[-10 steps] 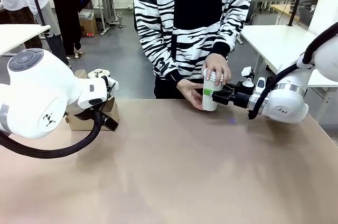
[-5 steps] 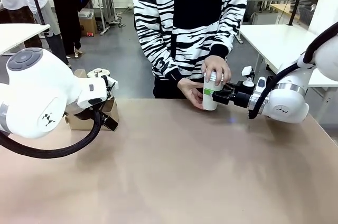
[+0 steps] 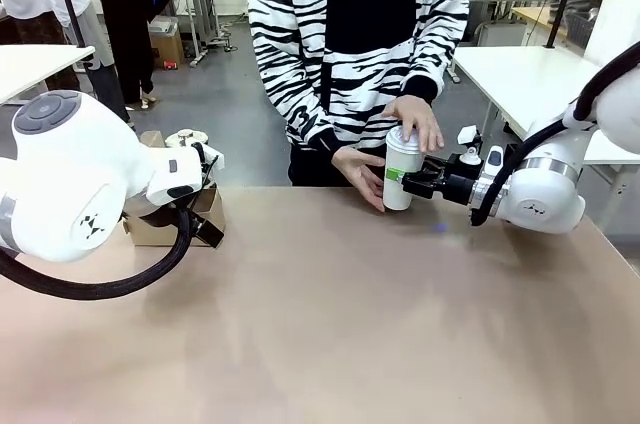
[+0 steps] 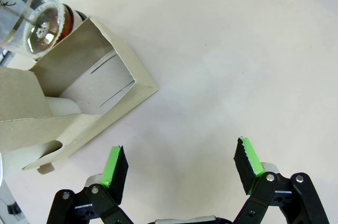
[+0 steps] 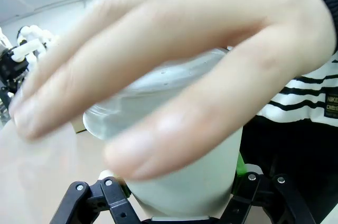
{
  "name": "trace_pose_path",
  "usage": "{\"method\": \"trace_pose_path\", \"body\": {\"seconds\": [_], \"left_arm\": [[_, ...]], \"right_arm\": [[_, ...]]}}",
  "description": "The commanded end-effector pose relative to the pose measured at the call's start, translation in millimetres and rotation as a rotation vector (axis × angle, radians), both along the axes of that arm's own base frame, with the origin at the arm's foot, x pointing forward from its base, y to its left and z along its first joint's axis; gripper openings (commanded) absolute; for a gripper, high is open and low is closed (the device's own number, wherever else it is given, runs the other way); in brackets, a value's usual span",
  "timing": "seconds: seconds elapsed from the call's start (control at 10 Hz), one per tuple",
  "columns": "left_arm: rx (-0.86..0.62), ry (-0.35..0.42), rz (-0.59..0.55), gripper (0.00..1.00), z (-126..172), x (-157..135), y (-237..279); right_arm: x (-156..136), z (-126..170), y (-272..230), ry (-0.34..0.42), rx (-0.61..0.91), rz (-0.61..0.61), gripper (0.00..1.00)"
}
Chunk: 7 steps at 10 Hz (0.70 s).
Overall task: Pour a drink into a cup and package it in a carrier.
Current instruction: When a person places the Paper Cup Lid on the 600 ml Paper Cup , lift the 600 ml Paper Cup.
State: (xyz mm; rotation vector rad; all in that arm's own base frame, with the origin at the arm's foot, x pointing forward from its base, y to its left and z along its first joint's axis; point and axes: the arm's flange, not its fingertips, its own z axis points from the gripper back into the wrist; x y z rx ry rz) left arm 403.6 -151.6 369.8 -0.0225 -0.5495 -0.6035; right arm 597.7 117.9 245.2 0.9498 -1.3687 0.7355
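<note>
My left hand hangs over the table with its fingers wide apart, just beside the brown carrier. The carafe with the dark drink is behind the carrier. Farther right, my right hand is clamped on the lidded cup, which stands at the far edge. A person's hand covers its lid.

Cup upright at counter's far edge, jaws of right arm clamped on its side. Person's one hand rests on the lid, other hand beside it. Carrier far left, behind left arm.
</note>
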Motion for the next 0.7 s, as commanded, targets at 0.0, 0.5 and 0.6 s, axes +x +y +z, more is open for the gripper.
{"method": "trace_pose_path", "body": {"seconds": [0.0, 0.5, 0.6], "left_arm": [[-0.002, 0.000, -0.001, 1.00, 0.4, -0.3, -0.1], [-0.002, 0.000, -0.001, 1.00, 0.4, -0.3, -0.1], [-0.002, 0.000, -0.001, 1.00, 0.4, -0.3, -0.1]], "right_arm": [[1.6, 3.8, 2.8, -0.007, 0.008, -0.008, 0.81], [1.6, 3.8, 2.8, -0.007, 0.008, -0.008, 0.81], [1.6, 3.8, 2.8, -0.007, 0.008, -0.008, 0.81]]}}
